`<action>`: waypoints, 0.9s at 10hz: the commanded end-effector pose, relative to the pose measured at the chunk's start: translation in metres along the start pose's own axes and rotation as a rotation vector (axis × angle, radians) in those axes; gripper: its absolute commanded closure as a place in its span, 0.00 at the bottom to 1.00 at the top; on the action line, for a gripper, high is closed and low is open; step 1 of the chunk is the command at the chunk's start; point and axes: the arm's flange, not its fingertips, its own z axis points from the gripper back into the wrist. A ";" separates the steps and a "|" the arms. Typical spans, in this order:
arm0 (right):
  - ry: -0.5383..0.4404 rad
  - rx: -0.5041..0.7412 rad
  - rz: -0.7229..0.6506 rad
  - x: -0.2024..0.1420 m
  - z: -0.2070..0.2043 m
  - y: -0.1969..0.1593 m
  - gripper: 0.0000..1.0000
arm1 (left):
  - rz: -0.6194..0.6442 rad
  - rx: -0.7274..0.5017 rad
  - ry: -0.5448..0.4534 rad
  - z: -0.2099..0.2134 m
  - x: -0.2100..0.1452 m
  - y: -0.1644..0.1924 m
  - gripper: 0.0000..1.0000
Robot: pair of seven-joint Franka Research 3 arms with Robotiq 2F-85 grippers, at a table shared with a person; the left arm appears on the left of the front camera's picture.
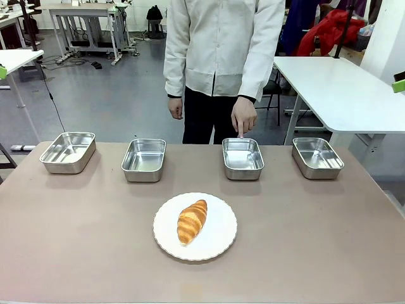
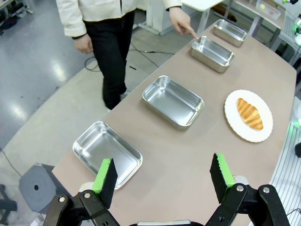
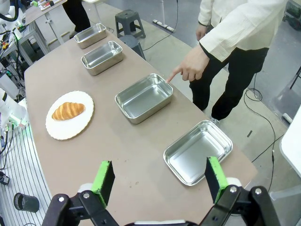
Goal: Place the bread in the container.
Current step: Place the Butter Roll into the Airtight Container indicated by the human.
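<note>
The bread (image 1: 192, 221) is a golden-brown croissant lying on a round white plate (image 1: 221, 235) near the table's front middle; it shows too as the bread (image 2: 249, 113) and the bread (image 3: 68, 110) in the wrist views. A person's hand (image 1: 243, 118) points a finger at the rim of the container (image 1: 243, 158), the third steel pan from the left, seen again as the container (image 2: 212, 53) and the container (image 3: 143, 97). My left gripper (image 2: 163, 176) is open, high above the table's left end. My right gripper (image 3: 160, 180) is open above the right end.
Three more steel pans stand in the same row: far left (image 1: 68, 152), second from left (image 1: 143, 159) and far right (image 1: 317, 157). The person stands at the far edge. A white table (image 1: 342, 88) stands behind on the right. A grey stool (image 2: 40, 188) stands below the left end.
</note>
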 end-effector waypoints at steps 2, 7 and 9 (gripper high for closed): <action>-0.009 0.005 0.002 0.000 0.000 0.000 0.00 | -0.014 -0.004 -0.009 0.001 0.000 -0.001 0.00; 0.000 0.000 0.000 0.000 0.000 0.000 0.00 | -0.014 -0.004 -0.009 0.001 0.000 -0.001 0.00; 0.019 -0.059 -0.035 0.033 -0.035 0.021 0.00 | -0.014 -0.004 -0.009 0.001 0.000 -0.001 0.00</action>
